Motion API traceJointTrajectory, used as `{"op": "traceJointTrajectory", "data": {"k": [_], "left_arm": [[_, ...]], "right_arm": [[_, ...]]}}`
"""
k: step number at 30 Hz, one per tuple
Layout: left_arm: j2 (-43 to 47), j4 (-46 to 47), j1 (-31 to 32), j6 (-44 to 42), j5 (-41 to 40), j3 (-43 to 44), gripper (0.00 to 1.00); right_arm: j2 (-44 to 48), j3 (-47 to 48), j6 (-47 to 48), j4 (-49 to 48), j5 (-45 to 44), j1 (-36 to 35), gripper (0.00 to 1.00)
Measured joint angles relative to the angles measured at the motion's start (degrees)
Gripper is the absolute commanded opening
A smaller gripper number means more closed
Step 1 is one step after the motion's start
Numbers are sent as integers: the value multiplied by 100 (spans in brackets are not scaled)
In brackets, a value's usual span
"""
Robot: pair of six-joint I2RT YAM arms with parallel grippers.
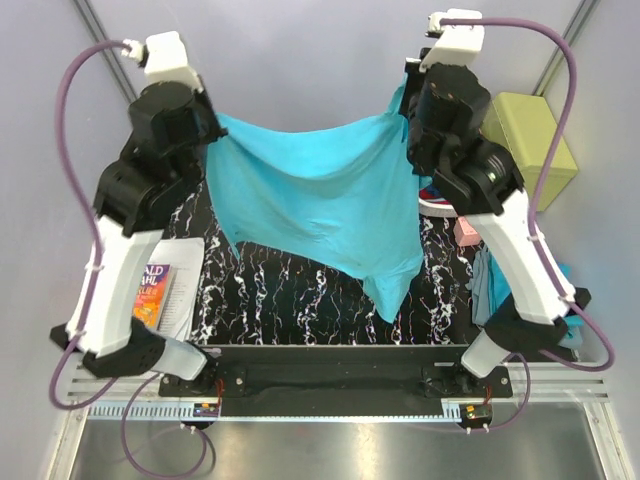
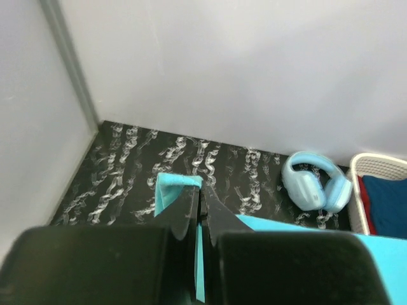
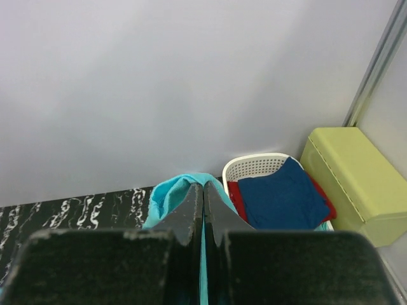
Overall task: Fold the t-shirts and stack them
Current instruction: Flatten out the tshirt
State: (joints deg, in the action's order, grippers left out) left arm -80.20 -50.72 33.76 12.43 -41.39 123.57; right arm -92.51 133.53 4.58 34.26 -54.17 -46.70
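Holds the plain turquoise-blue thin-cloth t-shirt [image 1: 320, 200] stretched in the air above the middle of the black white-veined worktop [image 1: 270, 300], its upper corners clamped tight in the left tool [image 2: 198, 190] and the right tool [image 3: 203, 189], probably to spread it flat for folding.

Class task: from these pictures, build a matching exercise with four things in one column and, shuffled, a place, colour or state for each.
Column 1
1. t-shirt
2. headphones
3. basket
4. box

Column 2
A. yellow-green
B. held up by left pincer and right pincer
C. lying on the marbled table
D. white, with clothes inside

Pairs: 1-B, 2-C, 3-D, 4-A
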Motion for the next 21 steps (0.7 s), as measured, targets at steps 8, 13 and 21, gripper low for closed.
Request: {"op": "traceJointTrajectory", "data": {"k": [8,13,21], "left_arm": [[-1672,-70,-1362,490,1320,863,0],[-2203,-164,-1788,710,1930,1123,0],[-2050,-153,-1700,841,2426,1436,0]], "right_arm": [[-1196,490,-966,601,1250,1412,0],[-1574,981,-1220,809,1878,1611,0],[-1318,1270,-1021,706,1884,1145,0]]}}
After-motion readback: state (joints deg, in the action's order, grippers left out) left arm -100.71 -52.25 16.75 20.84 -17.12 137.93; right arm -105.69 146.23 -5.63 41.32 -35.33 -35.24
